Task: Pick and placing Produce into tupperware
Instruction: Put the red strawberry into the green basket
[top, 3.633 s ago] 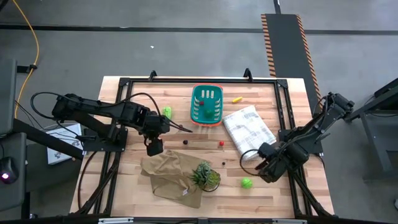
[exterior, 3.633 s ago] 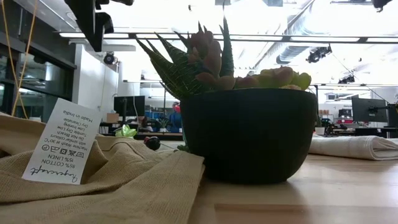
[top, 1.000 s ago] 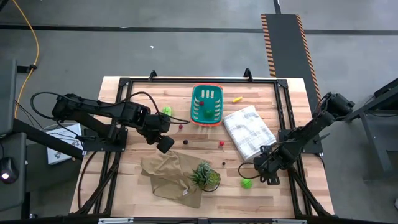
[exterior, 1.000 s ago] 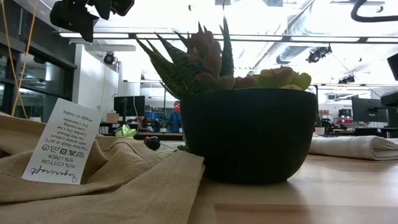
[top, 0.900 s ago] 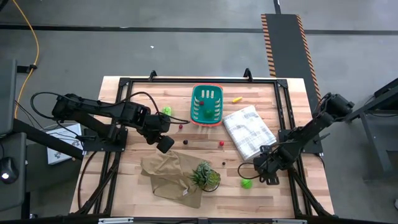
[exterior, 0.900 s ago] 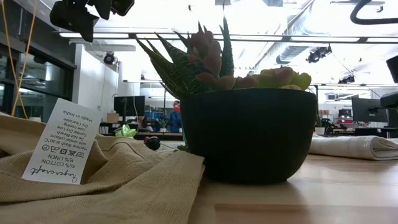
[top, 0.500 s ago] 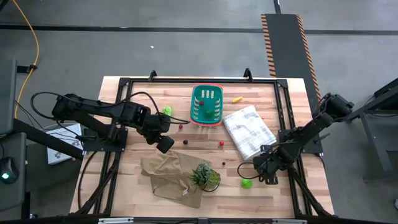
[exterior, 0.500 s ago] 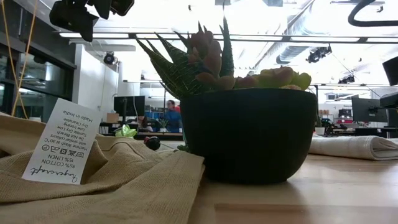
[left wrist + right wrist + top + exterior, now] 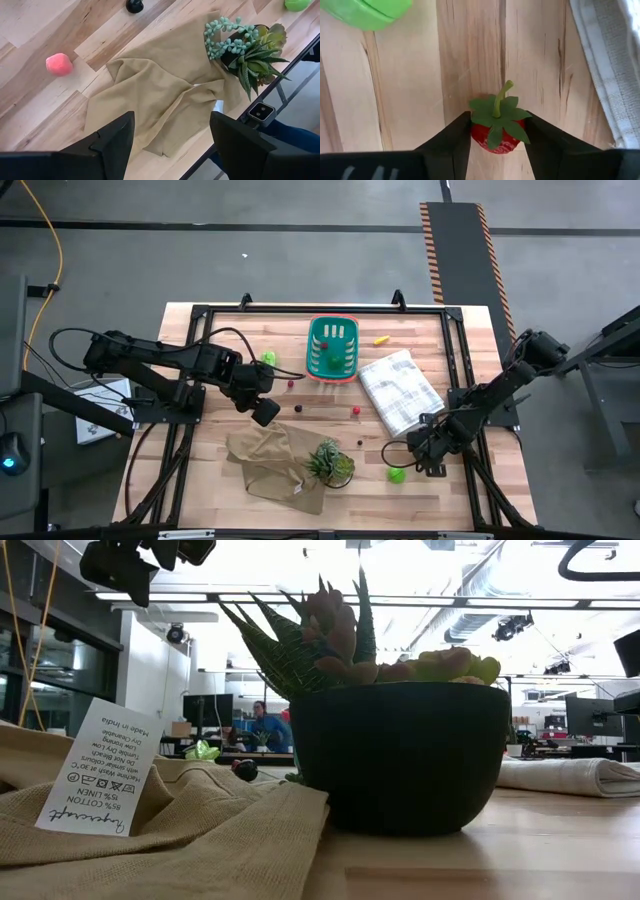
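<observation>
In the right wrist view my right gripper (image 9: pixel 496 150) has its two fingers on a small red strawberry (image 9: pixel 496 131) with green leaves and stem, beside a light green piece (image 9: pixel 367 11). In the high view this gripper (image 9: pixel 425 452) hides the strawberry. The teal tupperware basket (image 9: pixel 333 348) stands at the far middle of the table. Around it lie a yellow piece (image 9: pixel 381 339), a green lump (image 9: pixel 268 359) and small red balls (image 9: pixel 355 410). My left gripper (image 9: pixel 265 412) hangs open above the beige cloth (image 9: pixel 160 100). My right gripper pinches the strawberry's two opposite sides (image 9: pixel 474 134) between its two fingers, which come from above and point down. The strawberry stands stem up over the wooden table top. Whether it is lifted clear, I cannot tell.
A white checked folded cloth (image 9: pixel 400 390) lies just beyond the right gripper. A dark potted plant (image 9: pixel 330 463) stands on the beige cloth (image 9: pixel 270 460) at the near middle. A black frame runs around the table top.
</observation>
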You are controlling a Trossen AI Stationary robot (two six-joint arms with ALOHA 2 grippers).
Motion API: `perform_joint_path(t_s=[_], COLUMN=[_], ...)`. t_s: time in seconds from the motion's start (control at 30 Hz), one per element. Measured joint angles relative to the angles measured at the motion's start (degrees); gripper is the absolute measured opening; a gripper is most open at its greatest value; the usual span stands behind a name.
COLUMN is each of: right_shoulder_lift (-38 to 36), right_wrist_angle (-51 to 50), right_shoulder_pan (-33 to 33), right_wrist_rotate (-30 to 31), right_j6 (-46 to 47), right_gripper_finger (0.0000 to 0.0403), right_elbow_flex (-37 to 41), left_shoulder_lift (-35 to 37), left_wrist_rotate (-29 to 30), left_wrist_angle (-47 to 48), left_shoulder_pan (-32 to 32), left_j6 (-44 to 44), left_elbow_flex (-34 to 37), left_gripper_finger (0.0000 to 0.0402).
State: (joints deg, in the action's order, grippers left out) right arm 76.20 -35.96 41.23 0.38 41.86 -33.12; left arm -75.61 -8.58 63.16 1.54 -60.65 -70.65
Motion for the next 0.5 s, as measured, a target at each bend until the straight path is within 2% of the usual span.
perform_joint_path(t_s=[0.37,0.5], right_shoulder_lift=[-0.1,-0.1], right_wrist_angle=[-3.9,-9.2], right_shoulder_pan=[0.0,0.0], right_wrist_rotate=[-0.3,3.0], right_j6=[-0.4,-1.8], right_gripper_finger=[0.0144,0.0144], right_elbow_flex=[-8.3,-13.3], left_shoulder_lift=[0.0,0.0], left_wrist_rotate=[0.0,0.1], left_wrist_angle=[0.0,0.0], left_shoulder_pan=[0.0,0.0], left_j6=[1.7,1.8], left_elbow_flex=[0.0,0.0], left_gripper_finger=[0.0248,0.0248])
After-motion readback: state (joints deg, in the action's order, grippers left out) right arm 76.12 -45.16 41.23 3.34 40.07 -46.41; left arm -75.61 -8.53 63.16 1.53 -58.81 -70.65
